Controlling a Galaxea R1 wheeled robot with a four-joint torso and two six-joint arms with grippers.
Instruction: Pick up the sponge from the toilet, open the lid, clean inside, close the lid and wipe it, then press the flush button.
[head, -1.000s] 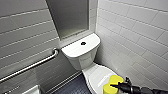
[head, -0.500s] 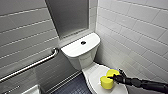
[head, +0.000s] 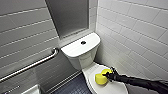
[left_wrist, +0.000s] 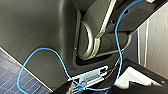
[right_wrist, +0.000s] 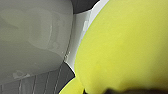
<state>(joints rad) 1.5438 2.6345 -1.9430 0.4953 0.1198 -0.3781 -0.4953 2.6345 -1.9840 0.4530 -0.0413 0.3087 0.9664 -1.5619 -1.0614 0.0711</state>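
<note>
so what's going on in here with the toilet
The robot's right gripper is holding the yellow sponge down at the closed lid of the toilet. The flush button sits further back on the tank top, with nothing near it.

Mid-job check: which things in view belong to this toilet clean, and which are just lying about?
For the job:
sponge, held by the right gripper
toilet
lid, closed
flush button

Just around:
grab bar on the wall
tiled walls
dark floor
</note>
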